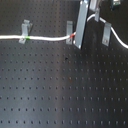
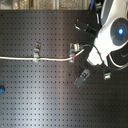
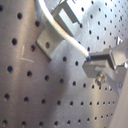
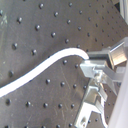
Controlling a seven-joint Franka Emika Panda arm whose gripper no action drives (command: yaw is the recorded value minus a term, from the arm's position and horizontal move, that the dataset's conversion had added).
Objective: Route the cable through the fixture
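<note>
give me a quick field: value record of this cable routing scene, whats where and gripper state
surface: black perforated board
cable: white cable, running across the board from the first exterior view's left
clips: three metal clips, left, middle, right
routed so far: cable lies at the left and middle clips; at the right clip it cannot be told
gripper: gripper beside the middle clip, shut on the cable in both wrist views
other: small blue object at the second exterior view's left edge

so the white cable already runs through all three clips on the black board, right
Not certain for all three. In the first exterior view the white cable passes the left clip and the middle clip, but at the right clip it cannot be told. The gripper is by the middle clip.
</note>
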